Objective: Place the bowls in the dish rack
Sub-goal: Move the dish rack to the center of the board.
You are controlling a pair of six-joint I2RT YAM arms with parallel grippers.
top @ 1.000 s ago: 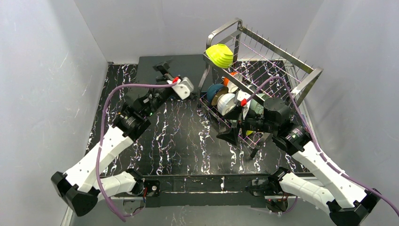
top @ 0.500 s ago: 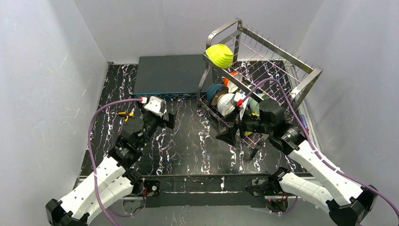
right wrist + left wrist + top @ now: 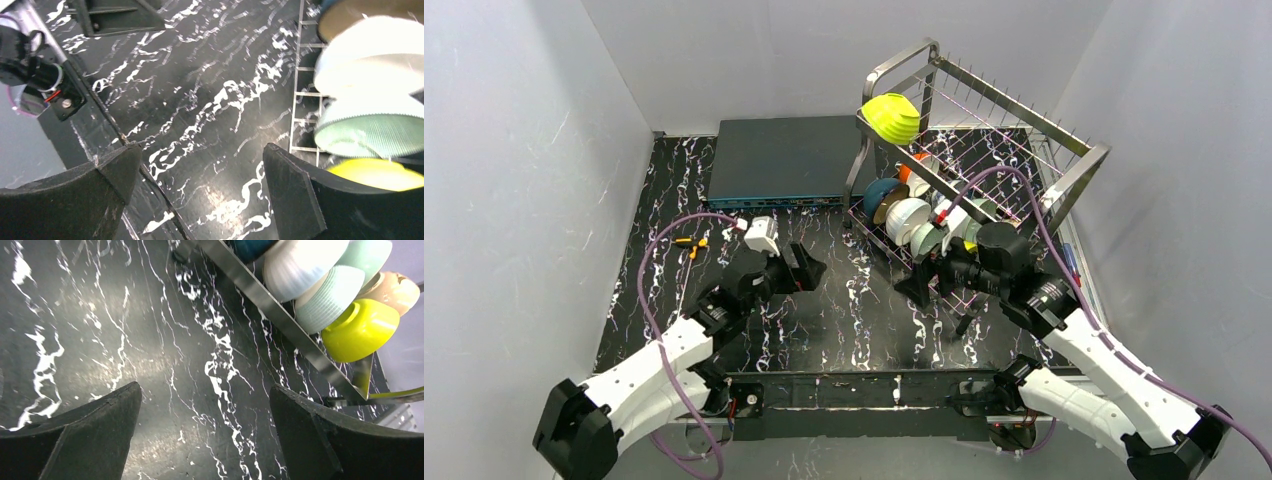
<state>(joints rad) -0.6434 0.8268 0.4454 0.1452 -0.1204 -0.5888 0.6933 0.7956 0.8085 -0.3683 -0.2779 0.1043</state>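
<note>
The steel dish rack stands at the back right. A yellow-green bowl sits on its upper tier. Several bowls stand in a row on the lower tier: dark blue, tan, white, pale green and yellow-green. My left gripper is open and empty over the dark table, left of the rack. My right gripper is open and empty, low at the rack's near-left corner. In the right wrist view the white bowl and the pale green bowl lie just right of my fingers.
A flat dark grey-blue box lies at the back, left of the rack. A small orange and yellow thing lies on the table at the left. Grey walls close in the sides and the back.
My left arm has drawn back from the grey-blue box and swung its open gripper toward the middle of the table. My right gripper has shifted slightly right, nearer the rack.
</note>
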